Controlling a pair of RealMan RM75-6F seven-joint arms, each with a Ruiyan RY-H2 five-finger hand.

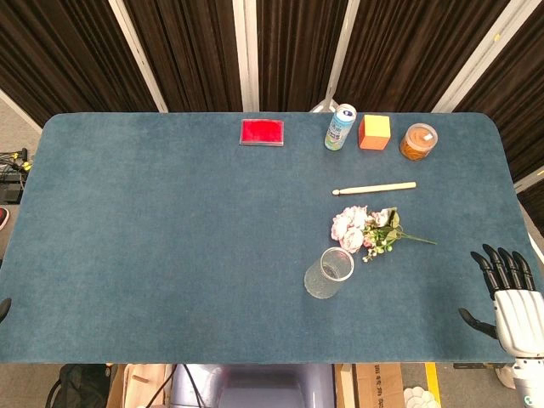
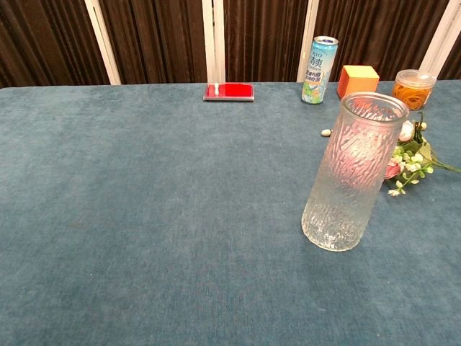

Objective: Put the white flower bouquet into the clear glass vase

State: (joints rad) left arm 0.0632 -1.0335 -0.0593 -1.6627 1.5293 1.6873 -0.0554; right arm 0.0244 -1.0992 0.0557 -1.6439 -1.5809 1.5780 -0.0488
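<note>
The clear glass vase (image 1: pixel 329 274) (image 2: pixel 353 173) stands upright and empty, right of the table's middle and near the front. Just behind it and to its right, the white and pink flower bouquet (image 1: pixel 365 229) (image 2: pixel 412 153) lies flat on the cloth with its stem pointing right; in the chest view the vase partly hides it. My right hand (image 1: pixel 508 293) hovers over the table's front right corner, fingers straight and spread, holding nothing, well to the right of the bouquet. Only a dark tip of my left hand (image 1: pixel 3 308) shows at the left edge.
A wooden stick (image 1: pixel 374 189) lies behind the bouquet. Along the far edge sit a red box (image 1: pixel 262 133) (image 2: pixel 229 91), a drink can (image 1: pixel 340 127) (image 2: pixel 319 70), an orange block (image 1: pixel 374 132) (image 2: pixel 358 79) and a lidded jar (image 1: pixel 418 141) (image 2: pixel 414 86). Blue cloth (image 1: pixel 153 238) covers the table.
</note>
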